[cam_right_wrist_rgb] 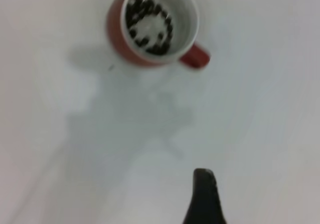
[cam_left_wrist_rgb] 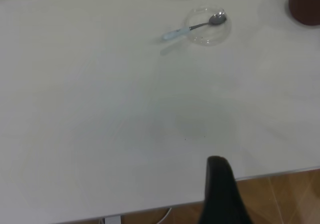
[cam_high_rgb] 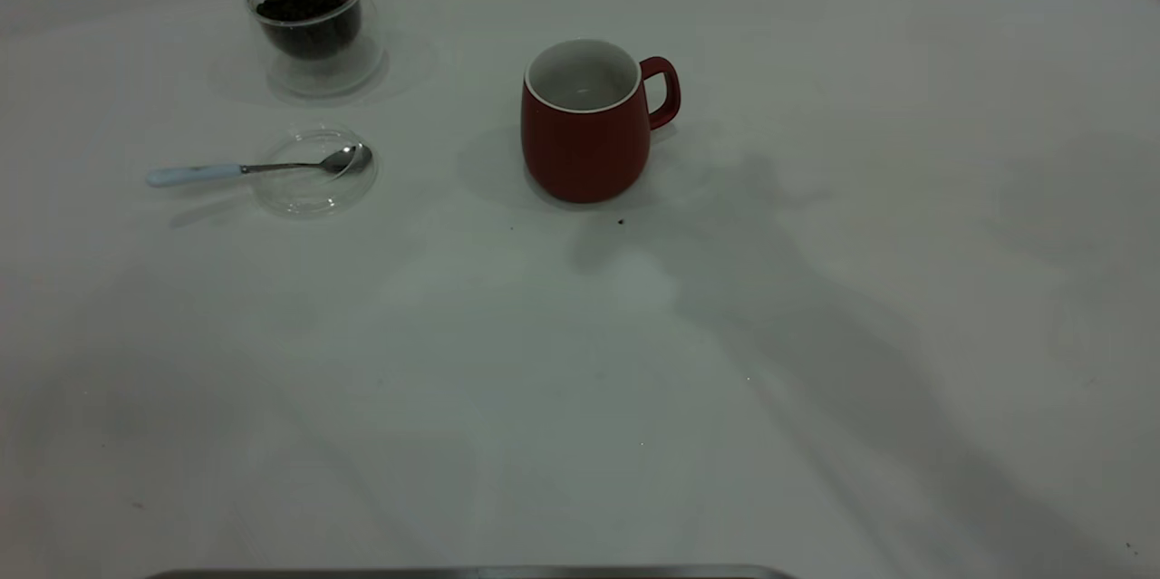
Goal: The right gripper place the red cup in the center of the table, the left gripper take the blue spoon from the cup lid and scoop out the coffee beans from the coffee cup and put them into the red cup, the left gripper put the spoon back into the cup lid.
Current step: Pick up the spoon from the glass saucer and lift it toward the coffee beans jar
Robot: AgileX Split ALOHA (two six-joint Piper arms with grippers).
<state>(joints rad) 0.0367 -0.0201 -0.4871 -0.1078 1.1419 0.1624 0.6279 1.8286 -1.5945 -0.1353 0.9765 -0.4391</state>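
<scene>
Two cups on white surface. Red cup upright near centre, coffee beans ringing its bottom. Coffee cup far left. Blue spoon bowl rests in cup lid. Left gripper, right gripper: fingers' state cannot be told.

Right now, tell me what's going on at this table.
Nothing is being handled. The red cup stands near the middle of the table, with coffee beans in its bottom, seen from the right wrist view. The spoon lies with its bowl in the lid, handle sticking out over the table. The glass cup behind it holds more beans. The left gripper is back near the table's edge; the right gripper hangs above the table, apart from the red cup.
</scene>
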